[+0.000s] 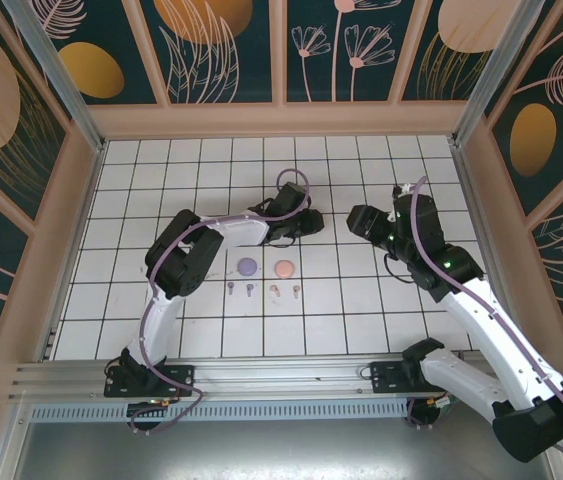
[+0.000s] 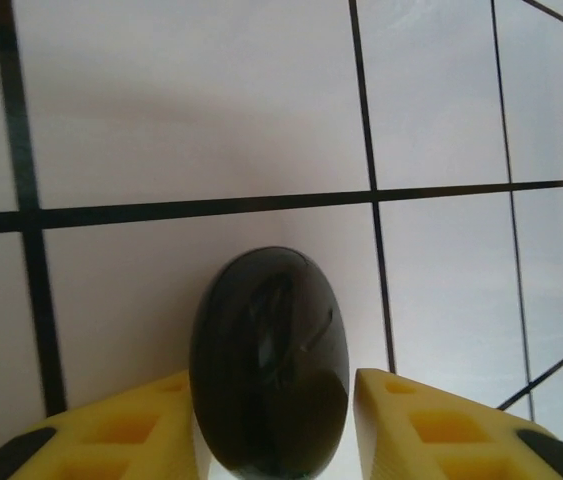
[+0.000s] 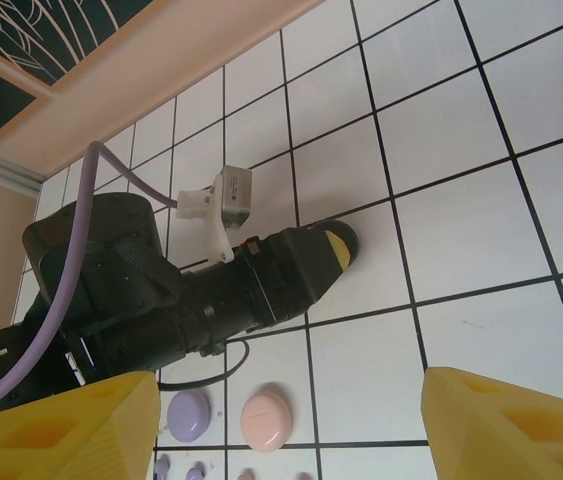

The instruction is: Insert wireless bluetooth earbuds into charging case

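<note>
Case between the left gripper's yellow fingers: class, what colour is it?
The case is glossy black; the left wrist view shows it best.

on the white tiled table surface (image 1: 361, 320), smooth with a soft satin sheen and matt dark grout lines, the oval black charging case (image 2: 269, 365) is hard, highly glossy plastic that throws back reflections. it is flanked by the blocky yellow fingers (image 2: 111, 430) of the left gripper (image 2: 271, 378), which are matt plastic. also on that surface, the round pink case (image 3: 266, 418) and round purple case (image 3: 189, 412) look smooth and matt, and along its near edge runs a dull silvery metal rail (image 1: 261, 378).
</note>
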Robot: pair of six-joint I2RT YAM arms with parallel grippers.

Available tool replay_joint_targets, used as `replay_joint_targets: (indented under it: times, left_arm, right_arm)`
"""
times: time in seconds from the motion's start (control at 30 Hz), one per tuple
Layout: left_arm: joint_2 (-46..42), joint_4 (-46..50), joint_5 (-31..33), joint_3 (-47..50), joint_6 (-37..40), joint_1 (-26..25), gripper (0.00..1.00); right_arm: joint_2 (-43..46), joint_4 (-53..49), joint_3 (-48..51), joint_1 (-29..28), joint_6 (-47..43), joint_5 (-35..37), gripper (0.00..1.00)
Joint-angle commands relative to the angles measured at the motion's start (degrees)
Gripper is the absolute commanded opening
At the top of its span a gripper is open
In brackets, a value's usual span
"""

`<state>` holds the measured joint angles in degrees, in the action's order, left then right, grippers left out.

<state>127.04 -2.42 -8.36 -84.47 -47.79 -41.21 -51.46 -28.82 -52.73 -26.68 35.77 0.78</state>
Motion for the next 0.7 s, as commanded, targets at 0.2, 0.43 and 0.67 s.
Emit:
replay_joint_targets:
  times: [0.2,0.43,0.67]
  left_arm:
    - [-4.73,8.61,6.99,-1.74,6.62,0.58,0.50]
    - [-10.34,9.15,9.87,-2.84,12.45,1.22,0.51]
    - [-20.53,4.71,12.23,4.63,14.13,1.23,0.52]
  right_arm:
    - [0.27,-1.23,-1.32,0.47,-0.14,-0.97,0.76]
    - [-1.72,-3.33,-1.24,0.48,0.77,-1.12,0.76]
    - [-2.11,-4.57,0.96,0.31,0.83,-3.60,0.76]
